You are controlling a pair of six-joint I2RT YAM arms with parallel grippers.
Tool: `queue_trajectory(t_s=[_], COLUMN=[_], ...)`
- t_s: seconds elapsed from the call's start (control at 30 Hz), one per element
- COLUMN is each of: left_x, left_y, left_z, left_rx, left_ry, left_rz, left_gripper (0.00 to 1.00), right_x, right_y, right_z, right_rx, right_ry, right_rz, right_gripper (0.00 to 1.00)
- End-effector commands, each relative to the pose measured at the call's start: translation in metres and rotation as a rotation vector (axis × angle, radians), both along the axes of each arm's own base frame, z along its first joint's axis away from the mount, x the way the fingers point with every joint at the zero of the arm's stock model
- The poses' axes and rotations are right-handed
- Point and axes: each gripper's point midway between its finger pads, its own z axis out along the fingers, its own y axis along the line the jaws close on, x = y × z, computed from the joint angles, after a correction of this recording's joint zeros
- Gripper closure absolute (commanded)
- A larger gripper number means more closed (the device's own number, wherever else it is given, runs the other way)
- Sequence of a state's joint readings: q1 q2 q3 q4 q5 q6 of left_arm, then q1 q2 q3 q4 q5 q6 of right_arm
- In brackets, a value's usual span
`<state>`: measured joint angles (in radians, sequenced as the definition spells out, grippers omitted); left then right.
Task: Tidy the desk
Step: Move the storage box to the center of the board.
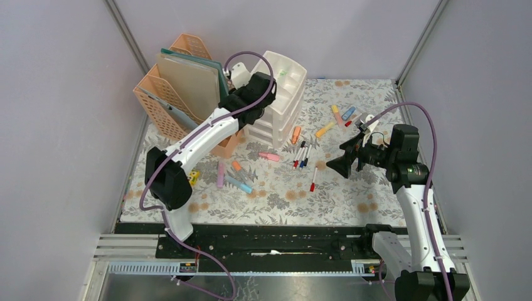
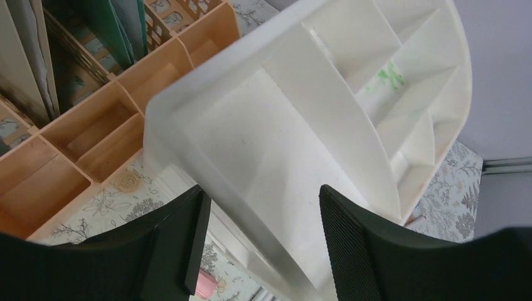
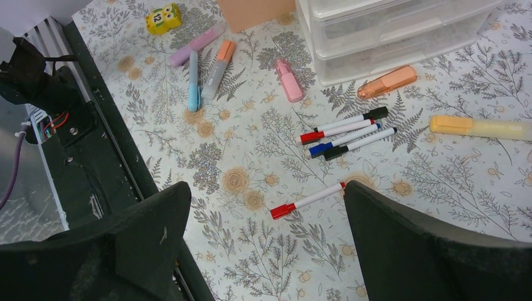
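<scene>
The surface [image 1: 351, 188], a cloth of grey ferns and tan flowers, fills the floor of the cell between the grey walls, with a black rail [image 1: 263, 233] along its near edge. At the far left stands a peach file rack [image 1: 169, 106], and just right of it a white drawer unit [image 1: 282, 100]. The left hand [image 2: 260, 194] hangs over the unit's top tray with its fingers apart astride the tray's rim, and nothing is held. The right hand [image 3: 266, 188] hovers wide open above the right half of the surface, over a lone red-capped marker [image 3: 307, 200]. Beyond the marker lie a cluster of four markers [image 3: 348, 132], a pink highlighter [image 3: 290, 81], an orange highlighter [image 3: 388, 81] close by the unit, and a yellow highlighter [image 3: 480, 127].
</scene>
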<state>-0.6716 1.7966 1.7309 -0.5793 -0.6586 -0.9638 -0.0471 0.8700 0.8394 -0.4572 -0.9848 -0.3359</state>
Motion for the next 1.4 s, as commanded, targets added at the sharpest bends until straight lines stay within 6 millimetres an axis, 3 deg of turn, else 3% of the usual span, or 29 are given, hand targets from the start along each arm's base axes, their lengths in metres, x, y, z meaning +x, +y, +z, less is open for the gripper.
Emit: queue_trajectory(t_s=[0.0, 0.27, 0.9, 1.03, 1.17, 1.27, 1.3, 1.37], left_x=[0.011, 0.023, 0.076, 0.086, 0.088, 0.077, 0.071, 0.055], left_y=[-0.003, -0.013, -0.044, -0.040, -0.032, -0.031, -0.031, -0.035], left_z=[0.020, 0.018, 0.031, 0.038, 0.068, 0.099, 0.096, 0.115], left_rx=[-0.040, -0.053, 0.038, 0.049, 0.057, 0.053, 0.052, 0.010], left_ry=[-0.029, -0.021, -0.105, -0.142, -0.224, -0.318, -0.332, -0.436], left_rz=[-0.022, -0.099, -0.245, -0.256, -0.259, -0.308, -0.336, -0.406], left_gripper=[0.34, 0.63, 0.67, 0.51, 0.24, 0.06, 0.02, 0.01], right_x=[0.001, 0.001, -0.001, 0.000, 0.001, 0.002, 0.004, 0.006], right_y=[0.000, 0.000, 0.004, 0.004, 0.005, 0.006, 0.005, 0.004], right_z=[0.008, 0.009, 0.007, 0.006, 0.006, 0.008, 0.008, 0.010], right_rx=[0.002, 0.002, 0.033, 0.039, 0.059, 0.084, 0.095, 0.124], right_ry=[-0.047, -0.052, -0.012, -0.002, 0.014, 0.027, 0.032, 0.040], right_rz=[-0.002, -0.003, 0.024, 0.027, 0.026, 0.021, 0.012, 0.004], right_gripper=[0.02, 0.02, 0.02, 0.02, 0.02, 0.02, 0.02, 0.02])
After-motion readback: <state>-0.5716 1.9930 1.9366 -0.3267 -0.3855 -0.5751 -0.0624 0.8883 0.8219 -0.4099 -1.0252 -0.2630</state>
